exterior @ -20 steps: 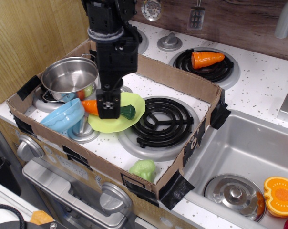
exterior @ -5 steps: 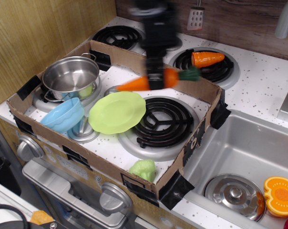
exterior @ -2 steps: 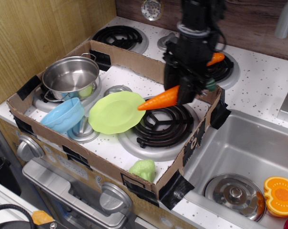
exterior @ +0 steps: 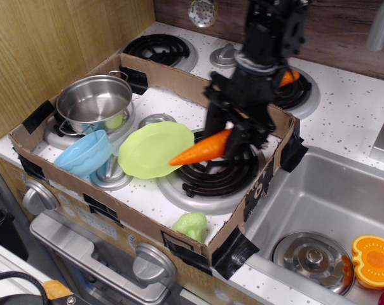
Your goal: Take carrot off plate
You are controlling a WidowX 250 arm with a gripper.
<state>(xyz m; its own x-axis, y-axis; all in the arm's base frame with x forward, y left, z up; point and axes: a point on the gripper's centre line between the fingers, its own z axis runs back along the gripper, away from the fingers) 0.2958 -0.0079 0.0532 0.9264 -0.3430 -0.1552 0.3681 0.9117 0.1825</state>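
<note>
Carrot, long, tapered, orange plastic (exterior: 199,147), is held in the air, clamped at its thick end by the black gripper (exterior: 235,141), whose fingers are closed on it; the stem end is hidden behind the fingers. The carrot is tilted, its pointed tip lower and directed toward the round lime-green plastic plate (exterior: 152,150), with the tip seen over the plate's right edge. The rest of the carrot's body is seen above the black coil burner (exterior: 222,166) just right of the plate. The plate itself lies bare inside the shallow brown cardboard tray (exterior: 141,220) set on the white speckled stove top desk (exterior: 351,108).

A light blue plastic bowl (exterior: 84,154) is seen just left of the plate, and a shiny steel pot (exterior: 94,101) stands behind the bowl in the tray's far left part. A pale green toy vegetable (exterior: 191,225) rests against the tray's near wall. Behind the arm, a short stubby orange carrot piece (exterior: 290,77) lies on the far burner, largely hidden. At the right, a steel sink (exterior: 319,197) holds a round metal lid (exterior: 311,256) and an orange toy pumpkin half (exterior: 373,260).
</note>
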